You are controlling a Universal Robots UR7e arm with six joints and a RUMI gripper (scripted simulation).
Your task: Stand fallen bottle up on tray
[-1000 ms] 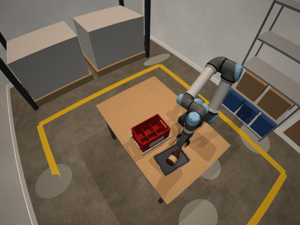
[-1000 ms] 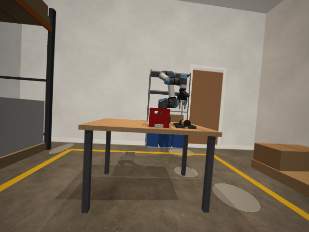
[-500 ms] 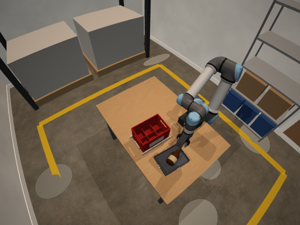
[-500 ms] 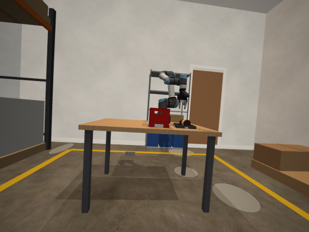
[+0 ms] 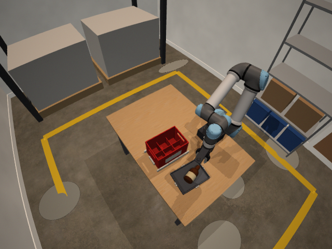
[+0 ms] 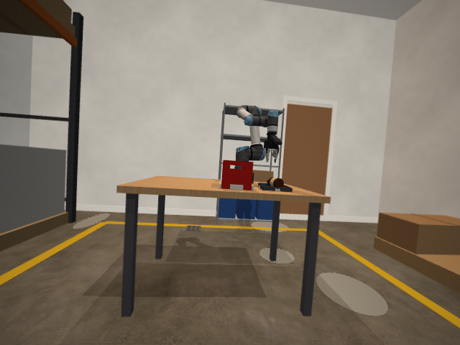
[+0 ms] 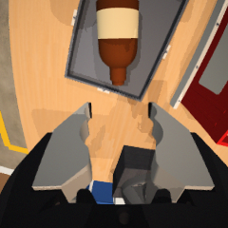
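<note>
- Gripper hangs above bare table just short of the tray's near edge, its jaws part-way open with nothing between them; that gap looks about right for a bottle neck, too narrow for the body
- Bottle lies on its side in the dark tray, neck pointing toward the gripper, cream label up; the red crate sits just beside the tray
- Best move, I judge: advance over the neck, descend with one finger on each side, close firmly, then pivot about the base
- Keep the base on the tray; the tray is loose, so avoid pushing sideways or bumping its rim
</note>
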